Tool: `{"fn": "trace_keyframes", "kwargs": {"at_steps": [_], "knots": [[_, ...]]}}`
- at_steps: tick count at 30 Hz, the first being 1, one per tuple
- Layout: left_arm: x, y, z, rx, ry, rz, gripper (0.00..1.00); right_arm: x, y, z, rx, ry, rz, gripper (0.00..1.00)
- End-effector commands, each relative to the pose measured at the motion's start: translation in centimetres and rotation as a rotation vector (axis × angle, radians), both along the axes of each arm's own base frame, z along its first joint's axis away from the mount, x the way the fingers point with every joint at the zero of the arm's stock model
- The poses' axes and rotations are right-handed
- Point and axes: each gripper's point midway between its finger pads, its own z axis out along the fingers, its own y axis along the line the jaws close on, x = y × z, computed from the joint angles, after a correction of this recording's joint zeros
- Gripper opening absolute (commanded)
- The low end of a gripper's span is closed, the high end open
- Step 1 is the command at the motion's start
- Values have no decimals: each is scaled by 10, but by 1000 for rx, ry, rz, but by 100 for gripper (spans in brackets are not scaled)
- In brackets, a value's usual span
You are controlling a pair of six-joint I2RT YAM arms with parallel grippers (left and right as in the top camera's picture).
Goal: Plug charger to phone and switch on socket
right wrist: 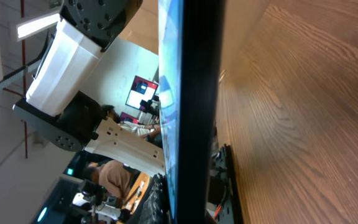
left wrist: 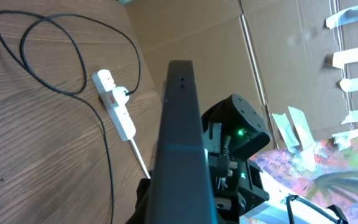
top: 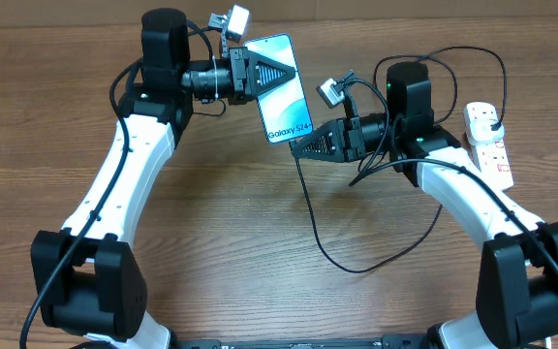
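Overhead, the wooden counter (top: 260, 271) lay beneath both arms. The left end effector (top: 284, 73) was clenched on the phone (top: 289, 107), holding it off the counter with its lit screen facing up. The socket (top: 489, 141) lay at the right edge (partly hidden by the right arm). The right end effector (top: 298, 148) was clenched on the charger (top: 320, 237) at the phone's bottom edge. The charger's cable looped across the counter, and its connector tip was hidden.
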Motion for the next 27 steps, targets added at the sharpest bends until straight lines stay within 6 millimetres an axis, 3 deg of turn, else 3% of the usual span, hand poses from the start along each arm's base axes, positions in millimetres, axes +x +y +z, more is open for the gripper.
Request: {"fn": "trace_keyframes", "kwargs": {"at_steps": [1, 6, 8, 9, 10, 13, 17, 21, 22, 23, 24, 26, 27], "knots": [[-34, -22, 10, -25, -40, -143, 4, 20, 2, 20, -6, -38, -84, 4], [-41, -23, -1, -2, -15, -156, 4, 30, 3, 29, -2, -29, -137, 4], [-40, -23, 0, -2, -16, -155, 4, 30, 3, 29, -3, -25, -133, 34], [-39, -22, 0, -3, -23, -152, 4, 29, 3, 29, -2, -27, -129, 59], [-38, -21, 0, -3, -23, -148, 4, 29, 3, 29, -1, -30, -128, 65], [-36, -18, 0, -3, -22, -140, 4, 29, 3, 29, -1, -30, -126, 70], [-36, -18, 0, -1, -34, -141, 4, 26, 3, 30, 1, -28, -112, 54], [-32, -18, -2, 13, -39, -118, 5, 22, 4, 28, -1, -12, -92, 22], [-32, -18, -2, 14, -40, -116, 5, 22, 5, 28, -1, -13, -91, 20], [-30, -18, -3, 19, -41, -108, 7, 23, 5, 27, -4, -11, -100, 11], [-29, -17, -4, 24, -41, -99, 11, 25, 5, 26, -8, -7, -112, 4], [-25, -16, -6, 37, -45, -76, 29, 31, 6, 20, -29, 30, -154, 4], [-21, -14, -7, 48, -65, -60, 54, 33, 6, 17, -38, 49, -166, 4]]}}
